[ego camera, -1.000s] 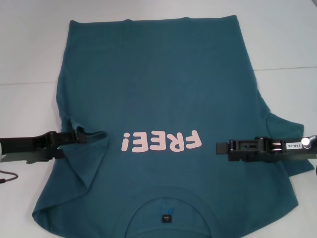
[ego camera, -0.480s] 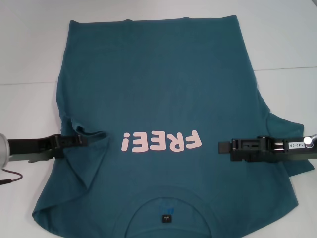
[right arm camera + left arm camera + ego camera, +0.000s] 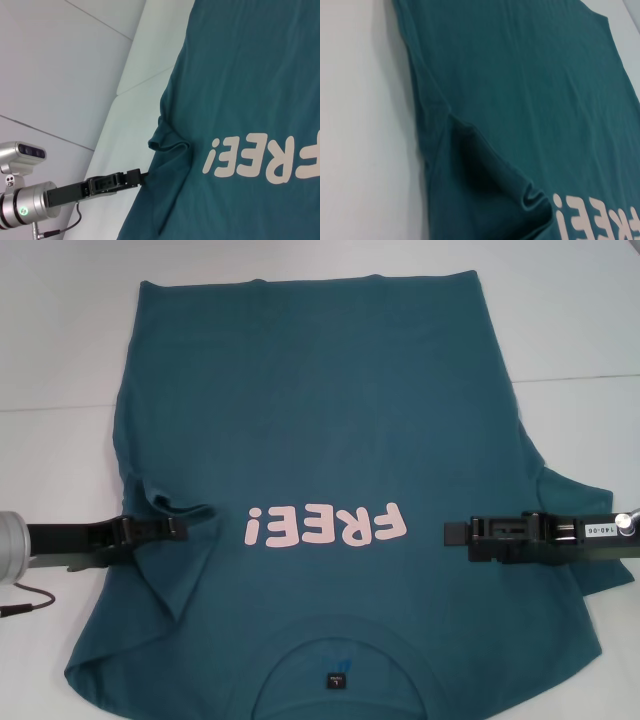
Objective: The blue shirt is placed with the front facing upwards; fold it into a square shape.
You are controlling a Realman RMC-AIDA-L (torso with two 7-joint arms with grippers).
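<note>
The blue shirt (image 3: 320,420) lies spread on the white table, front up, with its collar and black label (image 3: 336,680) nearest me and its hem far. Pink lettering (image 3: 325,527) runs across the chest. The sleeve on my left is turned in over the body as a bunched ridge (image 3: 165,502) (image 3: 530,195) (image 3: 170,145). My left gripper (image 3: 180,526) (image 3: 137,176) reaches in low from the left, its tip at that ridge on the shirt's edge. Right of the lettering, my right gripper (image 3: 458,536) hovers over the chest. The sleeve on my right (image 3: 590,500) lies flat, spread outward.
White table (image 3: 60,340) surrounds the shirt on the left, far and right sides. A seam in the tabletop (image 3: 60,407) runs across it. A thin dark cable (image 3: 25,598) trails below my left arm's silver wrist (image 3: 12,545).
My left arm has sunk lower and slid a little rightward, so its silver wrist now shows. My right gripper has drawn back slightly to the right. The shirt lies as before.
</note>
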